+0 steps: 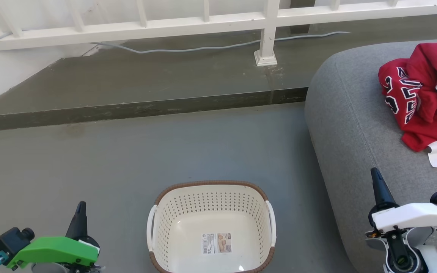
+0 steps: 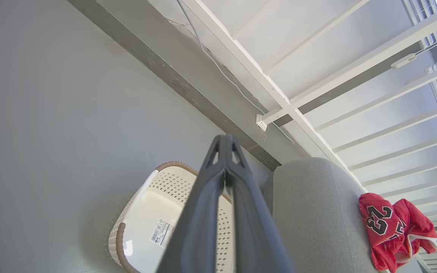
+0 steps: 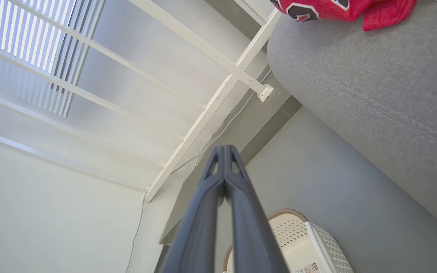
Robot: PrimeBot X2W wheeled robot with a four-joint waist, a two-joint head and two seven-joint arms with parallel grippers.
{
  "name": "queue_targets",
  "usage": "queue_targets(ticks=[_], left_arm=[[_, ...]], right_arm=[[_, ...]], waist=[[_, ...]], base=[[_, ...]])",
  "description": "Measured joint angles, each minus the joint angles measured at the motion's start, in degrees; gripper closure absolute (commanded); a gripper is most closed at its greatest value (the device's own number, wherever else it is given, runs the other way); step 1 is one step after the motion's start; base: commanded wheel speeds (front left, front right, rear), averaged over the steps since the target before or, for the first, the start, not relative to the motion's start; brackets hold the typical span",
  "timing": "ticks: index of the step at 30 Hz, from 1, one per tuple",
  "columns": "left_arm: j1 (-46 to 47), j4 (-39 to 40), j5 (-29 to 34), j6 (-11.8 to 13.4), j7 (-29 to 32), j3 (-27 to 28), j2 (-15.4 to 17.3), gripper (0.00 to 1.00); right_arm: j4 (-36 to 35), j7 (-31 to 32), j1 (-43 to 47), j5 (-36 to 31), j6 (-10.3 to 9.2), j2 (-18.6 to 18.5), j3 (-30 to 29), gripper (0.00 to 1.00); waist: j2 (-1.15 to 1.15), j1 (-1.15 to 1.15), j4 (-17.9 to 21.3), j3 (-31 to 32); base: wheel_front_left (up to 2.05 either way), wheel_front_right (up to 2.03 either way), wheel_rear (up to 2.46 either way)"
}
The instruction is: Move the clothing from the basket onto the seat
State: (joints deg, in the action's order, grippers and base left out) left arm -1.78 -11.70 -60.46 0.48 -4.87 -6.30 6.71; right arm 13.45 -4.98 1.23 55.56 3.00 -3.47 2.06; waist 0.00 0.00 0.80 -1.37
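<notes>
Found the left gripper [image 1: 80, 212] at the lower left of the head view, fingers pressed together on nothing. Found the right gripper [image 1: 378, 185] at the lower right likewise closed and empty, its tip over the near edge of the seat [image 1: 355, 125]. Saw the clothing [image 1: 423, 91] heaped on that seat, well apart from both grippers and nearer the right one. Saw the basket [image 1: 211, 183] on the floor [image 1: 89, 159] between them, bare down to its label sticker [image 1: 217, 243]. Judged the task not yet done.

Looked along the left gripper [image 2: 225, 142] in the left wrist view and found its fingers meeting at the tip. Placed the basket [image 2: 173, 182] just behind them and the clothing [image 2: 389, 227] well apart, on the seat [image 2: 313, 212].

Looked along the right gripper [image 3: 224, 151] in the right wrist view and found it shut too. Placed the clothing [image 3: 328, 9] at the top edge, on the seat [image 3: 374, 83].

Judged the clothing soft, light and limp, apt to drape and trail. Reckoned a raised fold atop the heap the best hold, not the loose white tag [image 1: 435, 153].
</notes>
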Motion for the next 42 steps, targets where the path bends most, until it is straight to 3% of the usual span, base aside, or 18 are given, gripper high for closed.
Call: queue_targets(ticks=[42], left_arm=[[3.70, -3.00, -28.24, -6.13, 7.87, 6.93, -2.32, 1.00]], right_arm=[[2.09, 8.12, -3.47, 32.19, 3.18, -0.03, -6.50, 1.00]], waist=[[0.00, 0.00, -0.68, 1.05]], base=[[0.00, 0.00, 0.00]])
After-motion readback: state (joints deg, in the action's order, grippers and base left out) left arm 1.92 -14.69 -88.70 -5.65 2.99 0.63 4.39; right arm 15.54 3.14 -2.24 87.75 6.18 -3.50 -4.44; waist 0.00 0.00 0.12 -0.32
